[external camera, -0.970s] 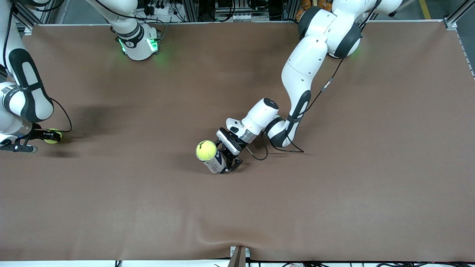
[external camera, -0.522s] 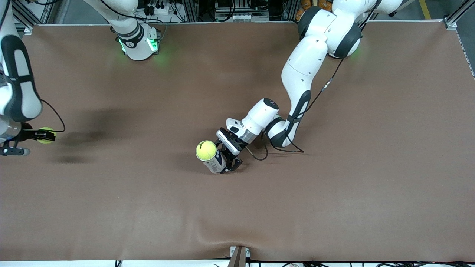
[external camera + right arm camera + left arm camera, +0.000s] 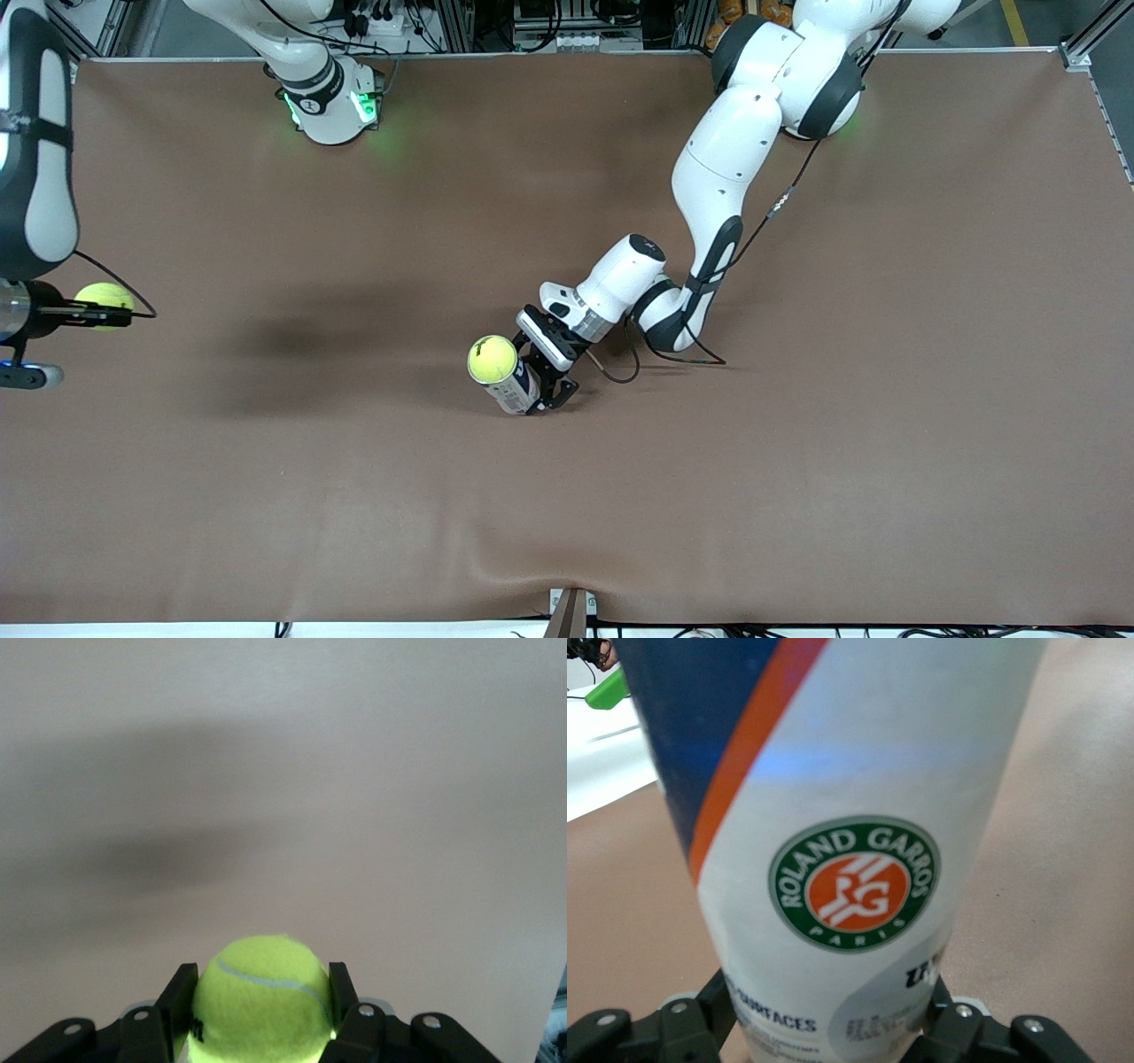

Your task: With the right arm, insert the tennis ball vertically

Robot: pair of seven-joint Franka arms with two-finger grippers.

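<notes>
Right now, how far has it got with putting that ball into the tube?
Done: the right gripper is shut on a tennis ball, held in the air over the right arm's end of the table. In hand: the left gripper is clamped on the upright can mid-table, which already shows a yellow ball at its mouth. Left: bringing the held ball over the can and lowering it in.

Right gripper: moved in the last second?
Yes. The right gripper, shut on a tennis ball, rose in the front view, away from the table's near edge.
</notes>
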